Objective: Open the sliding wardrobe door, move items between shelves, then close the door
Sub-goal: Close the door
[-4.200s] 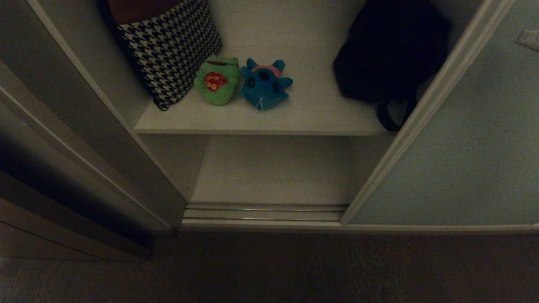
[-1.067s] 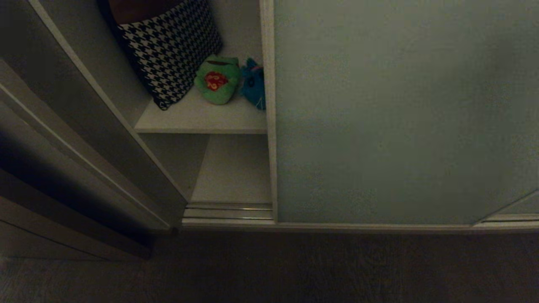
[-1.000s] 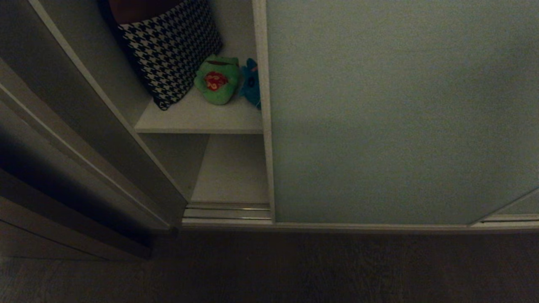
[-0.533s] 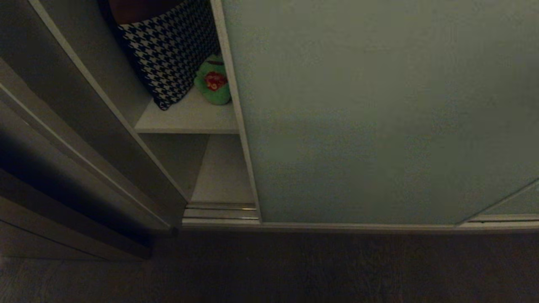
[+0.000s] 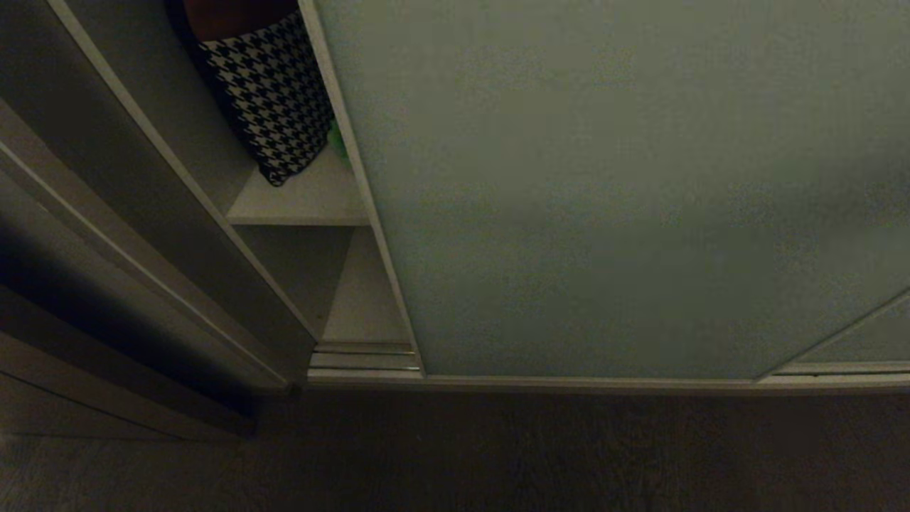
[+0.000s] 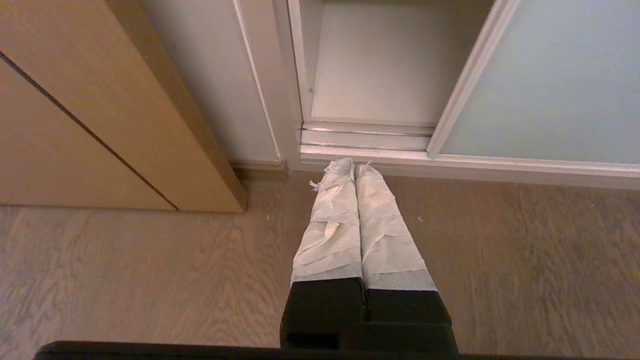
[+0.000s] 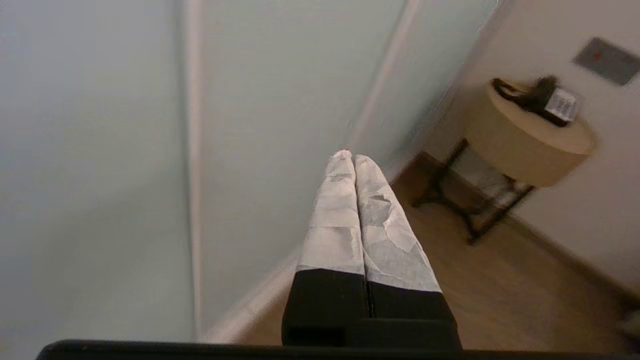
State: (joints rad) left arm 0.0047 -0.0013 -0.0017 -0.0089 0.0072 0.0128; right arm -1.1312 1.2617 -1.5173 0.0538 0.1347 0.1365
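Across most of the head view, the sliding wardrobe door leaves one narrow gap with one houndstooth cushion and a green sliver of frog on the upper shelf. Only the wrist views show the two grippers, left gripper clenched empty above the floor, right gripper clenched empty near the door, one round side table beyond.

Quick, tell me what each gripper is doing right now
Left gripper: shut, holding nothing, above the floor.
Right gripper: shut, holding nothing, beside the sliding wardrobe door.

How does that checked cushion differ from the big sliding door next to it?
The houndstooth cushion is patterned black and white; the sliding wardrobe door is plain pale grey-green. The cushion leans tilted on the upper shelf; the door stands flat in front of it. The cushion is far smaller than the door.
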